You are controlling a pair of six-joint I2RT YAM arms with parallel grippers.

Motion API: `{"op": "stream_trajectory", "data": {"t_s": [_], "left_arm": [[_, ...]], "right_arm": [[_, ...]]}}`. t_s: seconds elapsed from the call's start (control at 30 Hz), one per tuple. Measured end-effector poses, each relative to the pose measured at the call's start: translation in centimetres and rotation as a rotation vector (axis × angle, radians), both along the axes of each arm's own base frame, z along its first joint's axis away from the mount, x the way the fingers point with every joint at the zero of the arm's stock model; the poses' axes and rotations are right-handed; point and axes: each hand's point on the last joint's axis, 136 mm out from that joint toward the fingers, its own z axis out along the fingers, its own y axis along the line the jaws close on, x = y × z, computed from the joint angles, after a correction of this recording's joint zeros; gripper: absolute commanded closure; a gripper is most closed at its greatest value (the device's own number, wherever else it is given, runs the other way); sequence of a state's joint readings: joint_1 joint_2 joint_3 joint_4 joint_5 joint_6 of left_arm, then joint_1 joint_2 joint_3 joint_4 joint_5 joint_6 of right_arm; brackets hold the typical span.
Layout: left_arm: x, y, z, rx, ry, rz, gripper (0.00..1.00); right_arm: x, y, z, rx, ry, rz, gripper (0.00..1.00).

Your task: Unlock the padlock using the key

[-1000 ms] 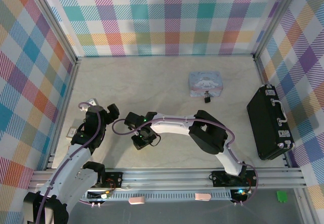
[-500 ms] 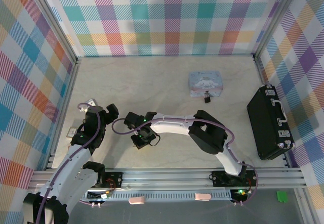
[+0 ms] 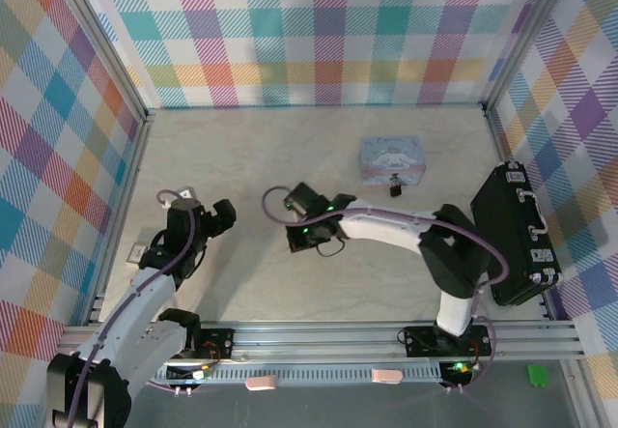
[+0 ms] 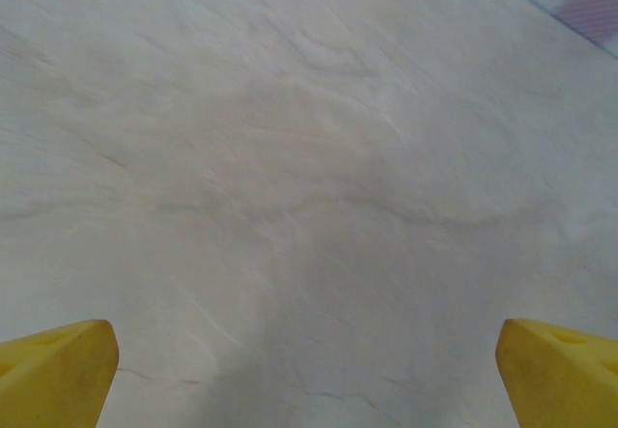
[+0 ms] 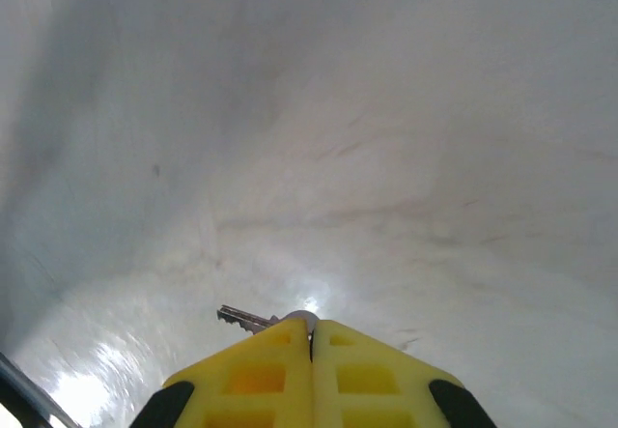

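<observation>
My right gripper [image 5: 311, 329] is shut on the key [image 5: 246, 318]; its toothed silver blade sticks out to the left of the yellow fingers above the pale tabletop. In the top view the right gripper [image 3: 307, 239] hangs over the table's middle, left of centre. The tiny padlock [image 3: 395, 188] lies at the front edge of the pale-blue tin [image 3: 391, 156], well to the right of that gripper. My left gripper [image 3: 218, 214] stands open near the left side. Its yellow fingertips [image 4: 56, 370] are wide apart over bare table, nothing between them.
A black case [image 3: 517, 235] lies along the right wall. Checked walls with metal frame rails [image 3: 319, 336] close in the table at the back, left and right.
My right gripper has shut on the key and moved right and toward the back, away from the left arm. The left gripper shifted slightly and stays open.
</observation>
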State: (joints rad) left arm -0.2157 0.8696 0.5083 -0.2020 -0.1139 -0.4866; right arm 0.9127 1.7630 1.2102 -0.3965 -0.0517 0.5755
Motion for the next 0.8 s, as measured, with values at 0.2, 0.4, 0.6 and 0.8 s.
{"op": "stream_trajectory", "data": {"t_s": [0.2,0.4,0.6,0.8], "left_arm": [[1.8,-5.0,1.8,-0.188,0.013,-0.141,0.0],[2.9,-9.5,1.4,-0.407,0.1,-0.18,0.08],[3.0,-14.0,0.6,-0.654,0.191,-0.138,0.23],[2.8,-16.5,2.1,-0.798,0.187,-0.117,0.35]], "right_arm": [[4.5,-4.5,3.0,0.196,-0.054,-0.232,1.0],[6.2,-4.9,6.2,0.356,-0.117,-0.342,1.0],[7.0,-4.6,7.1,0.501,-0.132,-0.443,1.0],[6.7,-2.8,7.7,0.57,-0.143,-0.453,1.0]]}}
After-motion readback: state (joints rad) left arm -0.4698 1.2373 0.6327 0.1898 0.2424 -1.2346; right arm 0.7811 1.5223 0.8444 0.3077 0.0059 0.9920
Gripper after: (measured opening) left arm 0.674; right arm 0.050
